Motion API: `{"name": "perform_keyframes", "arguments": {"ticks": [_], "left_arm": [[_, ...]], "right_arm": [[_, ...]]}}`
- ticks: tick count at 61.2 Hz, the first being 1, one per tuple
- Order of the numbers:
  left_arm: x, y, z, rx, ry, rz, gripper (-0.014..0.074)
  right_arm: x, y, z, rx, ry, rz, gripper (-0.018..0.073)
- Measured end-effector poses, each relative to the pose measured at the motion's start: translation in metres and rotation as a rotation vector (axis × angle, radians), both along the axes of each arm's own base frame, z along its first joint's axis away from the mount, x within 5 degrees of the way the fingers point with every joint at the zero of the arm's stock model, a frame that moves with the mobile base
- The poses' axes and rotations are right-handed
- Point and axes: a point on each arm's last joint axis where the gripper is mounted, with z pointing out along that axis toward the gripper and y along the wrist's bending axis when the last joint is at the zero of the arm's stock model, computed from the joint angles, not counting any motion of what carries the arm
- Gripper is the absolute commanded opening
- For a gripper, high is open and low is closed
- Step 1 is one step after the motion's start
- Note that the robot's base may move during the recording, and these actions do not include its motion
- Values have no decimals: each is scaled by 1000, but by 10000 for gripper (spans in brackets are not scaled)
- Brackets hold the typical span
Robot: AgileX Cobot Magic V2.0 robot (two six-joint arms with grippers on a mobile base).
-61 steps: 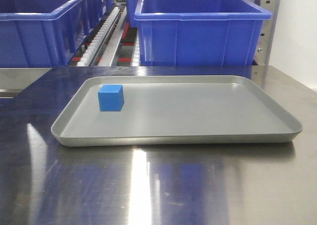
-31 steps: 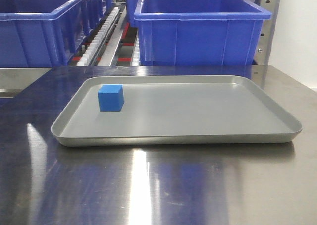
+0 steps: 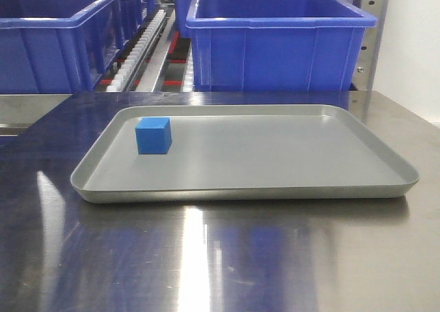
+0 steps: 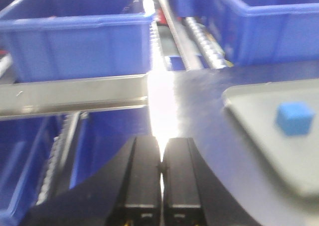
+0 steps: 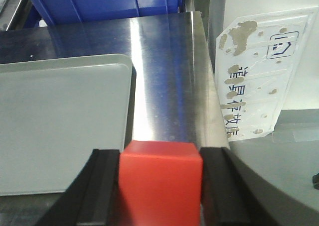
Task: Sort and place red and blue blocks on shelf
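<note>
Brushed steel worktop [image 3: 220, 257] fills the front view, carrying a flat grey tray [image 3: 275, 154]. The blue block [image 3: 153, 135] sits on the tray floor near its far left corner, apart from the rim. Behind the worktop stand big blue bins [image 3: 275, 44], with a white roller track [image 3: 141, 51] running between them. No arm shows in this view, and neither does the red block.

The left wrist view shows what the front view lacks: the left gripper [image 4: 161, 161] hangs over the worktop's left end, its black fingers [image 4: 144, 176] pressed together with nothing between them. Ahead of it lies the shelf [image 4: 75, 94], its brushed front rail crossing in front of a bin. The blue block is off to the right on the tray, well apart from the fingers.

Only the right wrist view shows the red block [image 5: 159, 186], clamped squarely between the fingers [image 5: 102, 186] of the right gripper [image 5: 160, 156]. It hangs near the tray's right edge, above the bare worktop. A white placard [image 5: 259, 71] with printed characters lies beyond the worktop's right edge.
</note>
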Motion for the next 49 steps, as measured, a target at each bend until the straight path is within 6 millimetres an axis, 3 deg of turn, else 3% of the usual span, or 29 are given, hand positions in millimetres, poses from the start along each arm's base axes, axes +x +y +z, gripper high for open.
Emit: {"name": "perform_keyframes", "arguments": {"ticks": [11, 20, 31, 49], "left_arm": [[40, -13, 60, 39, 80, -57, 147], [72, -21, 83, 60, 180, -70, 147], [97, -27, 88, 77, 272, -79, 147], [107, -30, 82, 87, 323, -82, 147]], "right_arm": [[0, 0, 0, 0, 0, 0, 58], [0, 0, 0, 0, 0, 0, 58], [0, 0, 0, 0, 0, 0, 58], [0, 0, 0, 0, 0, 0, 58]]}}
